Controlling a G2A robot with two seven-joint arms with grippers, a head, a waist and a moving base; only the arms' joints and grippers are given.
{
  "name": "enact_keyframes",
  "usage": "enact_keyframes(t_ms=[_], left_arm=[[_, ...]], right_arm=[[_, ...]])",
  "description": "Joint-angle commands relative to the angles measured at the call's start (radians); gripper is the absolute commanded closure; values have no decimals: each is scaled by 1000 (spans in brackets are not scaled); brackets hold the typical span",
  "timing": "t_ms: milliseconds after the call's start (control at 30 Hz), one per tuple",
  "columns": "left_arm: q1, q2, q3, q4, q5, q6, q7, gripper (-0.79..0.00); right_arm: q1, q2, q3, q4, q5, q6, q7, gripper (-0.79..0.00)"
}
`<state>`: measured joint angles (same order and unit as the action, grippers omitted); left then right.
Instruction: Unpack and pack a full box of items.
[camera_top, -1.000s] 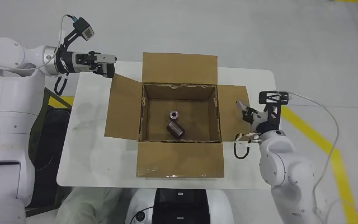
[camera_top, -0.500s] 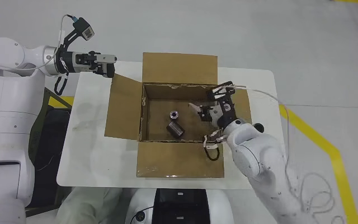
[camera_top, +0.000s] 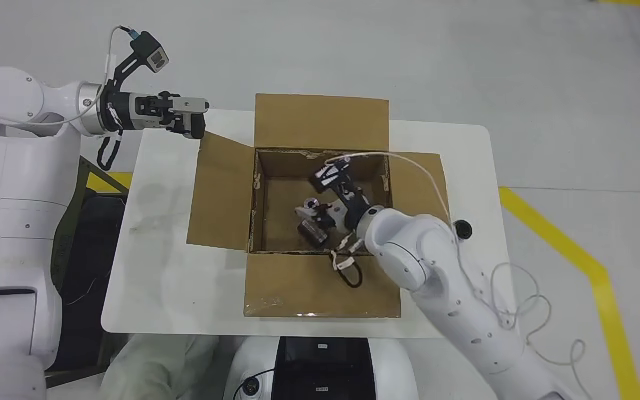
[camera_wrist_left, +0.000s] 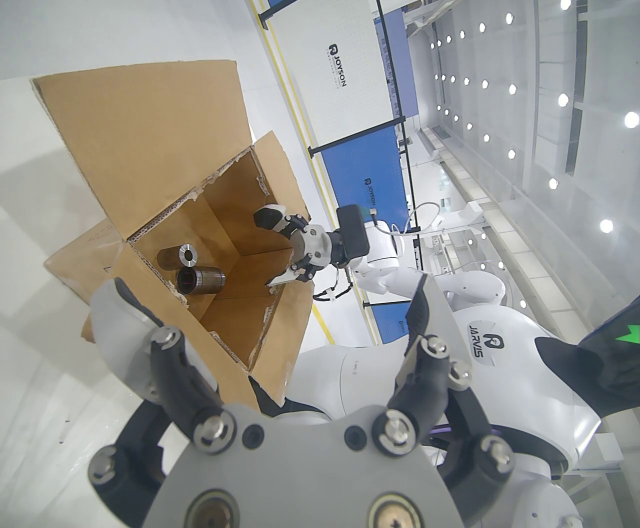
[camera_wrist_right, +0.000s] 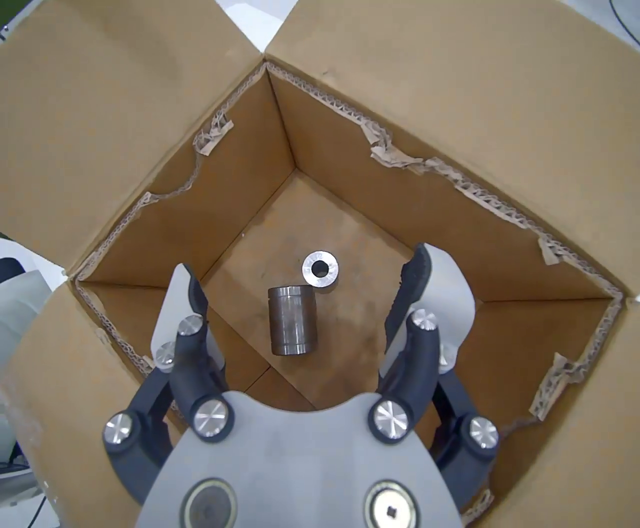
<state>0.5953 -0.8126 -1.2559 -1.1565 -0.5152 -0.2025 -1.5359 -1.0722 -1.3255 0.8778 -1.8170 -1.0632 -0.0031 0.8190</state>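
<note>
Light: bright and even from above; rows of ceiling lamps (camera_wrist_left: 512, 90) shine beyond my left pincer (camera_wrist_left: 270, 300).
Glare: the white worktop (camera_top: 170, 260) looks washed pale; the upright cylinder (camera_wrist_right: 320, 270) gleams on its top face.
Shadow: the box (camera_top: 320, 125) is dimmer inside than on its flaps; shadows are soft-edged.
Distortion: my wrist views bow straight edges near their borders.

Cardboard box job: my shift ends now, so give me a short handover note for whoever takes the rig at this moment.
Grippers: the left gripper is open and empty, over the table's far left corner beside the cardboard box. The right gripper is open and empty, inside the box opening above the parts.
Things: the lying cylinder and the upright cylinder sit next to each other on the box floor.
Done: flaps are open.
Left: grasp and lift out both cylinders, then repack.
</note>
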Motion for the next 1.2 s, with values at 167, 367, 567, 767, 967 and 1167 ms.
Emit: enact_keyframes(t_ms=[167, 367, 567, 767, 967, 1167], left_arm=[[0, 0, 0, 0, 0, 0, 0, -785], [0, 0, 0, 0, 0, 0, 0, -785], [0, 0, 0, 0, 0, 0, 0, -785], [0, 0, 0, 0, 0, 0, 0, -785], [0, 0, 0, 0, 0, 0, 0, -785], [0, 0, 0, 0, 0, 0, 0, -785]], right_arm=[[51, -13, -5, 100, 73, -20, 22, -717], [97, -28, -27, 192, 110, -13, 46, -702], [136, -44, -57, 278, 124, 4, 54, -680], [171, -64, -82, 344, 159, 28, 53, -631], [200, -85, -115, 397, 187, 46, 51, -560], [219, -102, -143, 441, 186, 67, 45, -570]])
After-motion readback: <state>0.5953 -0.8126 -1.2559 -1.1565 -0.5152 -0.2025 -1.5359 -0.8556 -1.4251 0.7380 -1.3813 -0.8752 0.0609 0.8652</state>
